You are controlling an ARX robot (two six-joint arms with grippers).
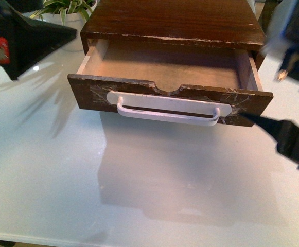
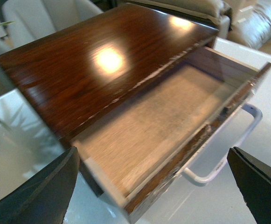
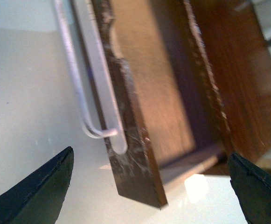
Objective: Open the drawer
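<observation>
Where drawer (image 1: 164, 67) sits: on table (image 1: 139, 200), pulled well out of cabinet (image 1: 175, 18), pale floor showing.
Handle (image 1: 167, 109): white bar across scratched front, below half-round notch.
My L gripper (image 2: 149, 191): jaws wide apart, gripping nothing; raised at cabinet's left, apart from drawer.
My R gripper (image 3: 149, 191): jaws wide apart, gripping nothing; low by drawer's right front corner, one finger (image 1: 283, 136) tip v. near it, can't tell if touching.
Plant (image 1: 62, 7): behind, at cabinet's left.
</observation>
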